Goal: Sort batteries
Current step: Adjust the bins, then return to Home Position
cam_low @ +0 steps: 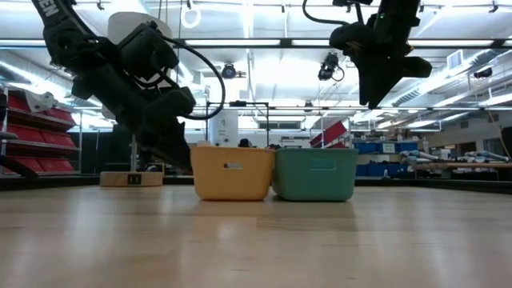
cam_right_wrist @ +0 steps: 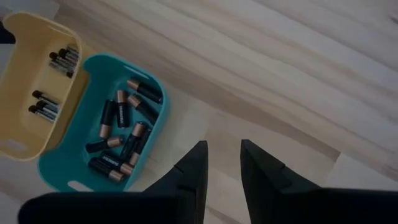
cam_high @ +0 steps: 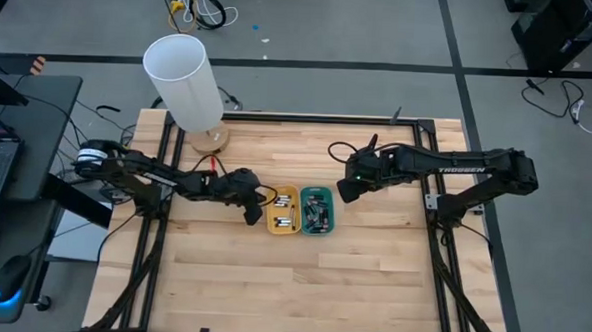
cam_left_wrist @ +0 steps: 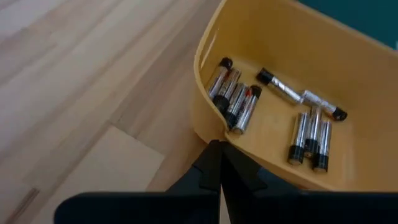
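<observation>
The batteries lie sorted in two small trays standing side by side, touching, near the middle of the wooden table (cam_high: 301, 286). The silvery batteries (cam_left_wrist: 309, 134) rest in the yellow tray (cam_high: 282, 209), one cluster packed against a corner of its wall and another few lying loose across its floor. The dark batteries with copper-coloured ends (cam_right_wrist: 124, 140) lie jumbled in the teal tray (cam_high: 316, 210).

The left gripper (cam_high: 251, 213) is low at the outer side of the yellow tray, just beside its wall, its fingers pressed together with nothing between them. The right gripper (cam_high: 344, 187) hangs in the air above the table, off to the far side of the teal tray and clear of it; its fingers (cam_right_wrist: 193, 165) stand a little apart and hold nothing.

Toward the back of the table a white cylinder (cam_high: 185, 81) stands upright on a round wooden base (cam_high: 210, 139).
</observation>
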### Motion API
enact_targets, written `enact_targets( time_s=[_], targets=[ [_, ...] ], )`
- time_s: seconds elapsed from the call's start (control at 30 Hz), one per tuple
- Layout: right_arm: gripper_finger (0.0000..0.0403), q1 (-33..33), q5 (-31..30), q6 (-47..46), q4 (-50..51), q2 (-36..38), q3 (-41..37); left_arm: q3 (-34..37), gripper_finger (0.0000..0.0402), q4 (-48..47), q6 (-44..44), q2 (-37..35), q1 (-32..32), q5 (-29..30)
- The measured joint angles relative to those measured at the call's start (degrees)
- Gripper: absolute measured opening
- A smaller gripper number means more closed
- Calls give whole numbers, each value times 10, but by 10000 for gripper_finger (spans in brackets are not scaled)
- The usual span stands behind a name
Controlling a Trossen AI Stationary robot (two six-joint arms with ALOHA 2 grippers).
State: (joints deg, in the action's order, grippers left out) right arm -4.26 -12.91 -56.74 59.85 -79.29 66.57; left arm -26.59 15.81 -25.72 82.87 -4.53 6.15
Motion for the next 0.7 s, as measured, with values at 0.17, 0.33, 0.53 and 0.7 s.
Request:
enact_targets(
  time_s=[0.17,0.33,0.53,0.7],
  targets=[
    [70,0,-8,9,-2,1,0,0,15,-32,-21,-19,0,-40],
    [41,0,1,46,-30,24,0,0,15,-44,-30,-75,0,-43],
    [3,0,-16,136,-95,76,0,0,15,-89,-32,-184,-4,-39],
    [1,5,-24,272,-203,143,0,-16,15,-137,-24,-288,-4,0]
  ],
)
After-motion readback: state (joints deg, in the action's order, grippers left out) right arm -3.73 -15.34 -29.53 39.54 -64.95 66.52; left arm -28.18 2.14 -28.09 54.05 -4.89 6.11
